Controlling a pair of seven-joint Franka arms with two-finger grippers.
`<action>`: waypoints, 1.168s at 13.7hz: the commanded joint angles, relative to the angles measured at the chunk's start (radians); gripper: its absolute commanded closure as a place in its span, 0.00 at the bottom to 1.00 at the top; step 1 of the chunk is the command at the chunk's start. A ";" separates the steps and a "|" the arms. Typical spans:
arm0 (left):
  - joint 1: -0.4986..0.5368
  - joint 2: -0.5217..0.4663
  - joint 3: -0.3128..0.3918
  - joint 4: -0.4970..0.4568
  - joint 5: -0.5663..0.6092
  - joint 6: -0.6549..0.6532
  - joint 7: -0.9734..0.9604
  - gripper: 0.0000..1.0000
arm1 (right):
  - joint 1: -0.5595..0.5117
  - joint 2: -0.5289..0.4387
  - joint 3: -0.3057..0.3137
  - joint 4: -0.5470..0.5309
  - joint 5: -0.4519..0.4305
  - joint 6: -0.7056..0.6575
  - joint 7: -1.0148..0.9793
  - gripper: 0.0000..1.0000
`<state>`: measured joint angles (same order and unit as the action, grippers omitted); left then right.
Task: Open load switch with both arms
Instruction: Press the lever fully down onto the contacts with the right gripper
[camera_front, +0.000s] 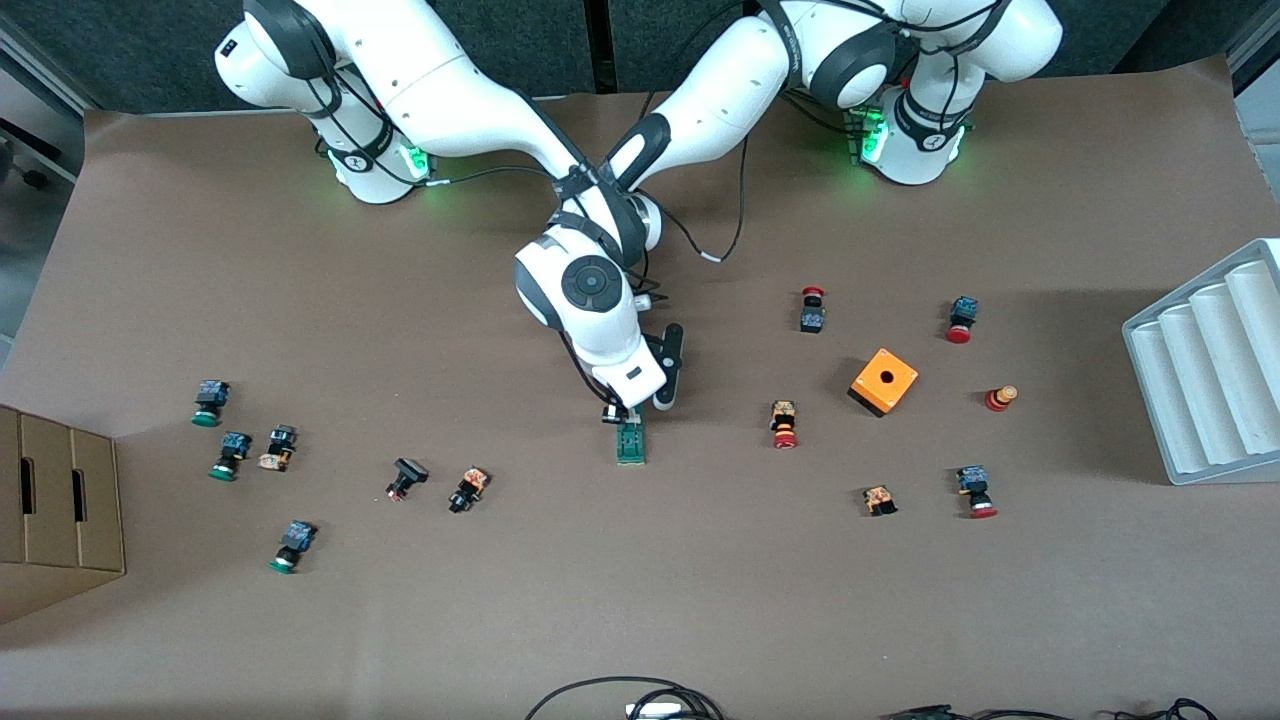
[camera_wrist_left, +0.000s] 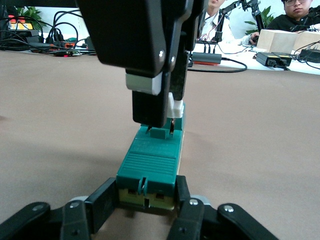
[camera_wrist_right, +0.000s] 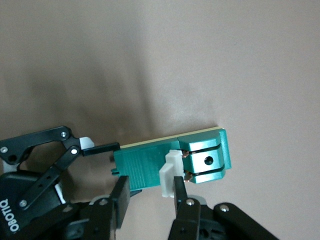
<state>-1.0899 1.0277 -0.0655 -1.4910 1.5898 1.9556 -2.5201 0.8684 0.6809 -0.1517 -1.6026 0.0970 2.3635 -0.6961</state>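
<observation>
The load switch (camera_front: 630, 443) is a slim dark green block lying flat on the brown table, midway between the two arms. In the left wrist view my left gripper (camera_wrist_left: 147, 200) sits low at table level, shut on the end of the load switch (camera_wrist_left: 152, 162) that lies farther from the front camera. My right gripper (camera_front: 625, 410) comes down from above. Its fingers (camera_wrist_right: 181, 195) close on the small white tab (camera_wrist_right: 169, 175) standing up from the load switch (camera_wrist_right: 142, 162). In the front view a white wrist hides most of the left gripper.
Green-capped push buttons (camera_front: 210, 400) lie toward the right arm's end and red-capped ones (camera_front: 785, 425) toward the left arm's end. An orange cube with a hole (camera_front: 884, 380) lies among the red-capped buttons, and a white ribbed tray (camera_front: 1210, 370) and a cardboard box (camera_front: 55, 510) stand near the table's ends.
</observation>
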 joint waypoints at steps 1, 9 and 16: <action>-0.004 0.015 0.010 0.021 0.013 0.011 0.000 0.60 | 0.011 -0.017 0.003 -0.036 -0.013 0.002 0.020 0.57; -0.004 0.015 0.009 0.021 0.013 0.011 0.000 0.60 | 0.027 -0.027 0.003 -0.050 -0.013 0.000 0.030 0.58; -0.004 0.015 0.009 0.021 0.013 0.011 0.000 0.60 | 0.029 -0.020 0.003 -0.050 -0.013 0.006 0.032 0.58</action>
<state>-1.0899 1.0277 -0.0655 -1.4910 1.5898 1.9556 -2.5201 0.8858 0.6802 -0.1502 -1.6172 0.0970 2.3635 -0.6898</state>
